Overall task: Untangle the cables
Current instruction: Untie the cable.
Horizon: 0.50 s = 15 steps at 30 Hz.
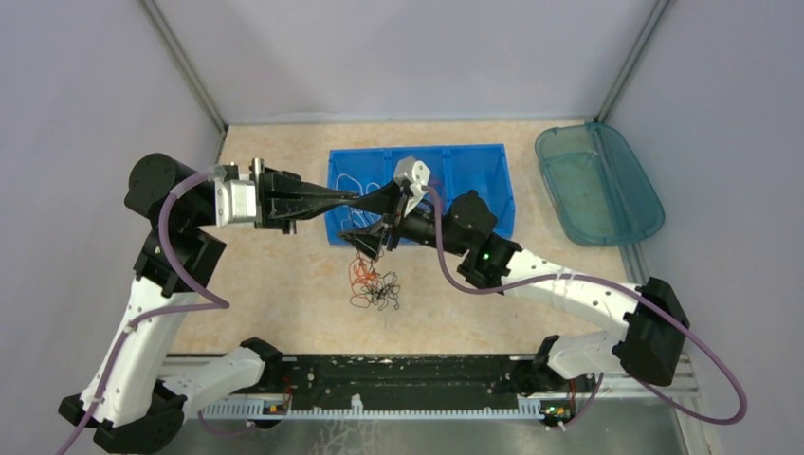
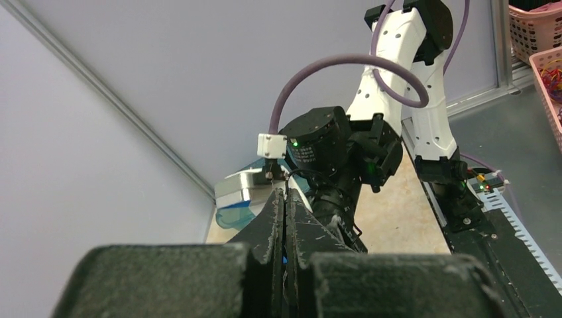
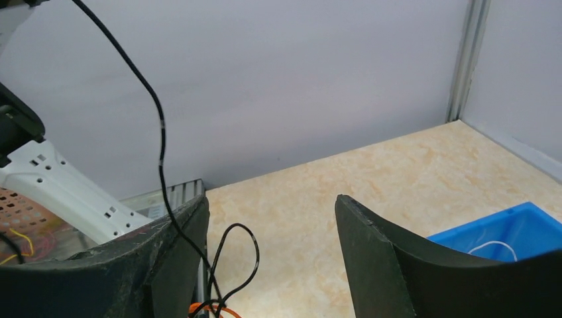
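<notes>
Between the wide-apart jaws of the right gripper (image 3: 272, 199), a black cable (image 3: 162, 139) is rising nearly upright; below them tangled cables (image 1: 374, 287) are hanging; the left gripper (image 1: 365, 199) is pressing its jaws together.

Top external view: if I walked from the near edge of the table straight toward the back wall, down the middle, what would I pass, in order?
black base rail → cables in a loose tangle hanging over the tabletop → blue bin
</notes>
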Tool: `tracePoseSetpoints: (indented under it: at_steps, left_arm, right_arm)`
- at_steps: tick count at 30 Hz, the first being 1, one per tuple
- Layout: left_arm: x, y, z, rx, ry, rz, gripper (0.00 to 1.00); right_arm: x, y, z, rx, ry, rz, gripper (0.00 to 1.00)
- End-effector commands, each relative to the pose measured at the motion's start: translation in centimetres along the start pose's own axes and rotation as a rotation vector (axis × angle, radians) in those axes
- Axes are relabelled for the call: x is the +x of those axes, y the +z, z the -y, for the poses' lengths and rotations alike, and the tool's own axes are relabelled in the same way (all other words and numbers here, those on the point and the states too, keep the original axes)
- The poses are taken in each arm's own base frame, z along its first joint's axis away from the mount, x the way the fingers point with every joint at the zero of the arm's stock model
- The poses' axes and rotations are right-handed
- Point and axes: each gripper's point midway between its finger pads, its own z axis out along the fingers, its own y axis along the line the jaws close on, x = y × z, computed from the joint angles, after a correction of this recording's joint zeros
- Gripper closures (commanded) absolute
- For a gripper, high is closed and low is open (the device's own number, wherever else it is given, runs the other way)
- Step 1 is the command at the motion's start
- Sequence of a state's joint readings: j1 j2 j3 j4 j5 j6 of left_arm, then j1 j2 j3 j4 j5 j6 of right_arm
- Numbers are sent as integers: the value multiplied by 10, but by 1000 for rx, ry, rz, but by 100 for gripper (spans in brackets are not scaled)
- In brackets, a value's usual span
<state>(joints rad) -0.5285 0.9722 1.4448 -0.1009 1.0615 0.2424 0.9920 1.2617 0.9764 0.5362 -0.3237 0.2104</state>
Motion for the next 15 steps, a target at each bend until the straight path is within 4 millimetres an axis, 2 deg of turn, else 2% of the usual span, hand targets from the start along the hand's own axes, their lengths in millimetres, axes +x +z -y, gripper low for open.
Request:
tracePoseSetpoints:
  at_steps: [1, 7, 11, 15]
  left_arm:
    - [-19, 1, 3, 19, 27, 44, 100]
    - [-40, 3, -9, -5, 86, 78, 100]
    - [-59, 4, -15, -17, 134, 100, 100]
    - [-85, 2, -21, -31, 197, 129, 100]
  right_arm:
    - [-20, 8, 1, 3, -17, 82, 30]
    - [59, 3, 17, 72, 72, -20, 29]
    - [99, -3, 22, 101, 146, -34, 42]
    - [135, -11, 24, 129, 183, -84, 47]
